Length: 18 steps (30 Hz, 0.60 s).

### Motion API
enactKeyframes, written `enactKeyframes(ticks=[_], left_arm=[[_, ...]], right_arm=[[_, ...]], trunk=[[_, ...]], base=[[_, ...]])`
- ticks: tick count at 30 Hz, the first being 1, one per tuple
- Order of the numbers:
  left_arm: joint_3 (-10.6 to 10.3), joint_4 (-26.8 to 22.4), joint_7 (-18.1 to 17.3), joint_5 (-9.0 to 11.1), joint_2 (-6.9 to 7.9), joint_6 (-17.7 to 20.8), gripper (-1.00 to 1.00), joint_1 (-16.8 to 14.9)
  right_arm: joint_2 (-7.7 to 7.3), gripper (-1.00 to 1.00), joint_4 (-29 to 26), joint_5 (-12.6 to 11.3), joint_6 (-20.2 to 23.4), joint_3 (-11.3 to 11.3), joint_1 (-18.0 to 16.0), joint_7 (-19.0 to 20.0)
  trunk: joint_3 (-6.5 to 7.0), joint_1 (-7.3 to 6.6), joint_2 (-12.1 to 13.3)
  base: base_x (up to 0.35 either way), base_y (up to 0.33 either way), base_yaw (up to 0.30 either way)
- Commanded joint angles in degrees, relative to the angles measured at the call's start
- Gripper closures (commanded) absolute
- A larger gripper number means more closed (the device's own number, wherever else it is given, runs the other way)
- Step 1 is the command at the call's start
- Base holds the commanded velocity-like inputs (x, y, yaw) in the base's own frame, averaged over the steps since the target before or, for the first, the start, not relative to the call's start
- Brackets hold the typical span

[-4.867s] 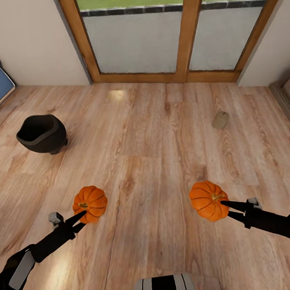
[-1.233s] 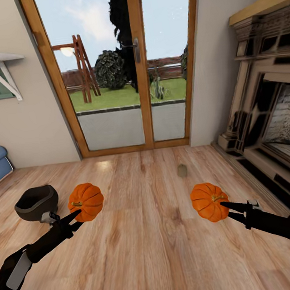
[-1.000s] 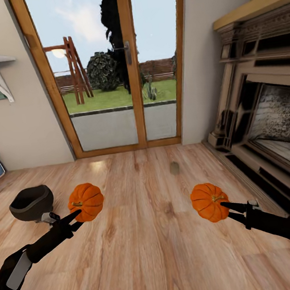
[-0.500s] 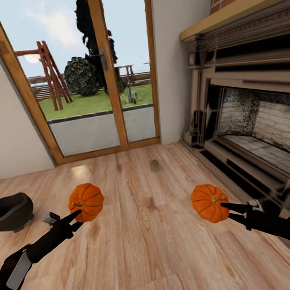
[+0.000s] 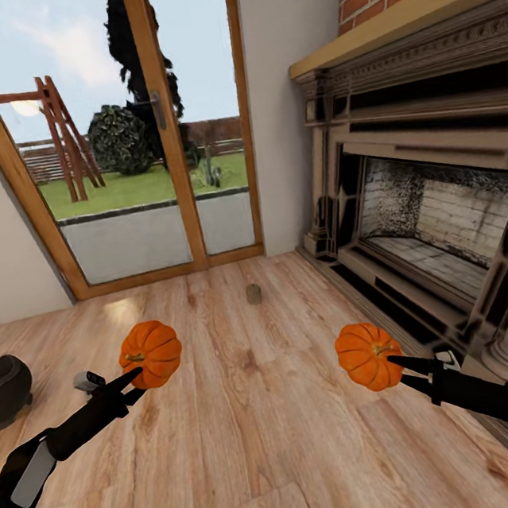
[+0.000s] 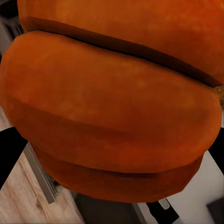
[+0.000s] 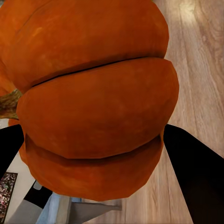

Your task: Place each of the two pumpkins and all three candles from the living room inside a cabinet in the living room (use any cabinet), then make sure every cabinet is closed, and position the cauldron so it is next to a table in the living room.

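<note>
Fingers of our left gripper (image 5: 135,377) and right gripper (image 5: 393,362) each clamp a small ribbed orange pumpkin, one (image 5: 151,354) left, one (image 5: 368,355) right, held clear of the wooden plank floor (image 5: 263,445) for carrying, likely toward a cabinet, while a beige candle (image 5: 254,293) waits ahead and the black cauldron (image 5: 3,389) sits far left.

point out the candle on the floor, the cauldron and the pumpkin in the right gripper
candle (image 5: 254,293), head view, middle of its side
cauldron (image 5: 2,389), head view, its dark belly at the picture's left edge
pumpkin in the right gripper (image 5: 367,354), head view, its ribbed orange side
</note>
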Motion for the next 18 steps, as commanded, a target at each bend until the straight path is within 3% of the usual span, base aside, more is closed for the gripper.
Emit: enactKeyframes(ticks=[1,9,18], left_arm=[[0.0,0.0,-0.1,0.2,0.02,0.6,1.00,0.0],[0.0,0.0,-0.1,0.2,0.03,0.6,1.00,0.0],[0.0,0.0,-0.1,0.3,0.03,0.6,1.00,0.0]], right_arm=[[0.01,1.00,0.0,0.1,0.2,-0.1,0.0,0.2],[0.01,1.00,0.1,0.0,0.2,-0.1,0.0,0.2],[0.01,1.00,0.1,-0.1,0.3,-0.1,0.0,0.2]], trunk=[[-0.05,-0.01,0.0],[0.00,-0.01,0.0],[0.54,-0.01,0.0]], base=[[0.000,0.000,-0.008],[0.000,-0.015,-0.015],[-0.042,-0.230,-0.204]])
